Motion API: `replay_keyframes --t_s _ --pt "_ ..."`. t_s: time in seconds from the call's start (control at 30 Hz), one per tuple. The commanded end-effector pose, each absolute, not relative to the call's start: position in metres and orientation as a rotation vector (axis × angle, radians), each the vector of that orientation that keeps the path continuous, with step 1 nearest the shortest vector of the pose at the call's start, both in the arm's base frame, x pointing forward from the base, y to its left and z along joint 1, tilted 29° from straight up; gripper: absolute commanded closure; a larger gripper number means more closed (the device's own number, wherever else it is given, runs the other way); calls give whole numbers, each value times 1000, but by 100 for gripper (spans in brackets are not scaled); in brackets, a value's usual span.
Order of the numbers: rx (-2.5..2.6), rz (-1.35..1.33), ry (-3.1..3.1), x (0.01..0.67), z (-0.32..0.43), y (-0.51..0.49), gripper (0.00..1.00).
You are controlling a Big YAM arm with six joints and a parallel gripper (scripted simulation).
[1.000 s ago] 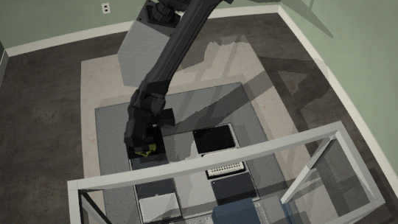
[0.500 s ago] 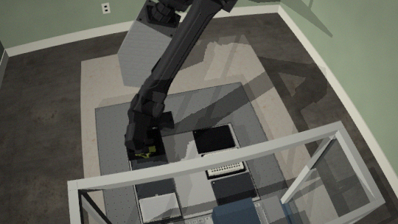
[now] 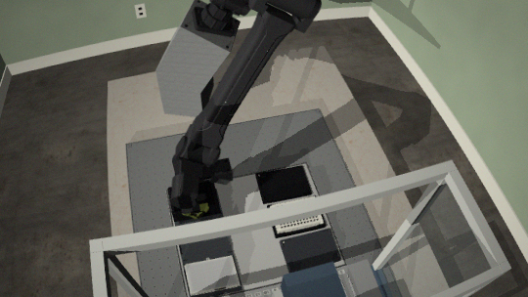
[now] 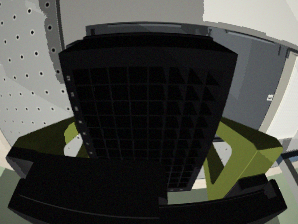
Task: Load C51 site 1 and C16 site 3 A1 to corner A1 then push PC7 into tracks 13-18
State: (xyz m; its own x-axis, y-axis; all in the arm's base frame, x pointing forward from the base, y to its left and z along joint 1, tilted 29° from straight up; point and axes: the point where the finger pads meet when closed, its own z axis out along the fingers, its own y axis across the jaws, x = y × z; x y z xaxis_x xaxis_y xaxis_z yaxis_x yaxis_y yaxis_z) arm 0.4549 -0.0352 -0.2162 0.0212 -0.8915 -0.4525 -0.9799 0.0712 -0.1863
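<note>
Green walls, grey counter | claw (image 4: 149, 156) clenched on the black block (image 4: 143, 110), near the counter's left edge | risk: block tilts or slips if lowered askew, seating crooked on the carrier (image 3: 210, 267).

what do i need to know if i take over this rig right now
Pincer: shut on a black, fine-gridded well plate, held level between the olive fingers. Its label is unreadable, so I cannot tell which plate it is.
Where: the pincer is low at the near end of the dark grey carrier. The white 96-well plate sits in the middle nest, with a black square item beside it.
Done: one plate gripped.
Left: seat it flat with A1 right, move the other plate, push the carrier home.
</note>
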Motion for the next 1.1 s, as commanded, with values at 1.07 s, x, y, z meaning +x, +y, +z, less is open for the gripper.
replay_keyframes --t_s 1.07 --pt "-1829 211 1899 470 -220 -32 100"
